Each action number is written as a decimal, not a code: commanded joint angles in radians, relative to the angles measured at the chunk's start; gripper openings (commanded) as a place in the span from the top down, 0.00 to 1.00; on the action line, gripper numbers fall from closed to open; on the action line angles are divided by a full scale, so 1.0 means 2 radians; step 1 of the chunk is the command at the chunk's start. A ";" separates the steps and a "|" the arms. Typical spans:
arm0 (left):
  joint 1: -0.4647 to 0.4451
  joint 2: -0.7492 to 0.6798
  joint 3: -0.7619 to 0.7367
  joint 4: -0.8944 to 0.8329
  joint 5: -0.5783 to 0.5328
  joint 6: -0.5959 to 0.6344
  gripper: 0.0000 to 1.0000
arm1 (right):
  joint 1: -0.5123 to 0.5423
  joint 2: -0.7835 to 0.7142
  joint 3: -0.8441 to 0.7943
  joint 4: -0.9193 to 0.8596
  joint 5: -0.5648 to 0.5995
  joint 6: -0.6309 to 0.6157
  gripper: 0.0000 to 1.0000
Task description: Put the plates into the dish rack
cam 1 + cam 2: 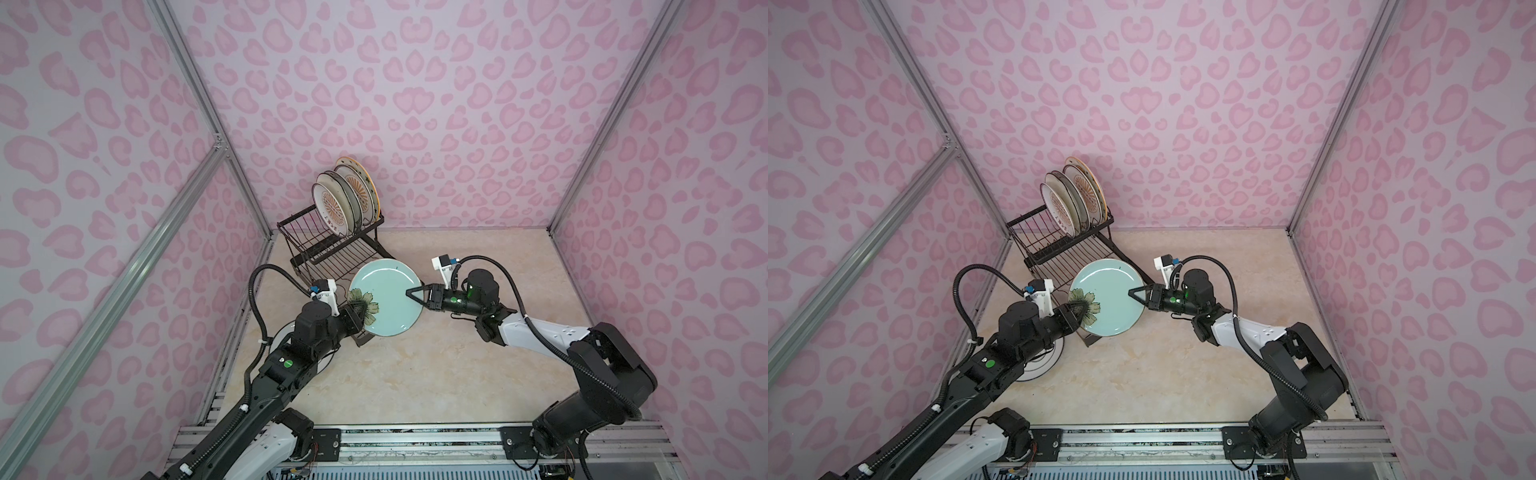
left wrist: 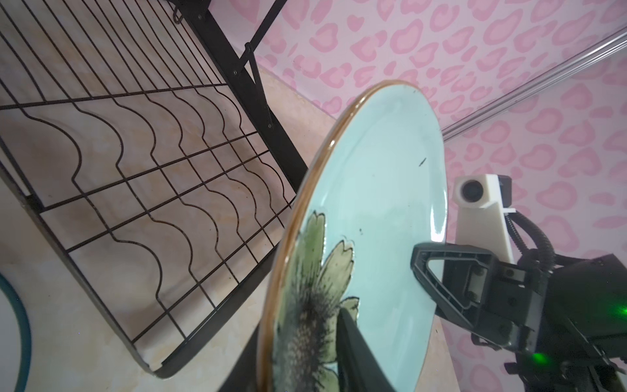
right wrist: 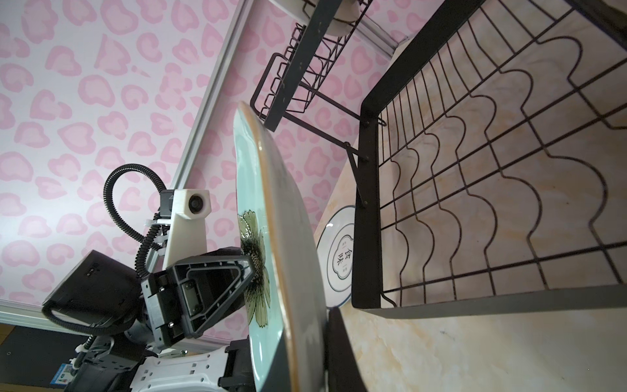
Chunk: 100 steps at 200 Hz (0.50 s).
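The plates sit in three places. Several white round ceramic plates [image 1: 338, 203] with orange sunburst patterns stand on edge in the raised basket [image 1: 305, 237] of the black metal wire dish rack [image 1: 324, 258]. The rack is at the back left of the beige marbled tabletop [image 1: 415, 374]. A white round plate with a dark ring [image 3: 336, 258] and dark characters at its centre lies flat on the tabletop, partly under the left arm.

The pale blue-green round plate [image 1: 388, 303], painted with a green flower near its rim, is held in the air. It tilts steeply (nearly on edge in both wrist views) at the front edge of the rack's lower tray of wavy wires [image 2: 152, 169]. The right tool [image 1: 411, 293] pinches its rim on the side away from the flower, one finger on the face and one behind. The left tool [image 1: 359, 311] sits at the flower side with a finger [image 2: 356, 346] on either face of the plate. Whether those fingers press the plate or stand just off it cannot be told.
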 commanded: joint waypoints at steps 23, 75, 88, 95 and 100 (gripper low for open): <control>0.003 -0.019 0.003 -0.013 -0.002 0.020 0.52 | -0.010 -0.011 -0.002 0.026 0.000 -0.008 1.00; 0.009 -0.055 0.009 -0.056 -0.022 0.038 0.46 | -0.019 -0.023 0.021 -0.033 0.035 -0.054 1.00; 0.010 -0.065 0.011 -0.066 -0.026 0.041 0.45 | -0.020 -0.022 0.036 -0.044 0.044 -0.066 1.00; 0.010 -0.069 0.011 -0.072 -0.029 0.041 0.45 | -0.020 -0.022 0.045 -0.051 0.051 -0.072 1.00; 0.010 -0.073 0.012 -0.077 -0.031 0.042 0.45 | -0.021 -0.022 0.050 -0.056 0.055 -0.078 1.00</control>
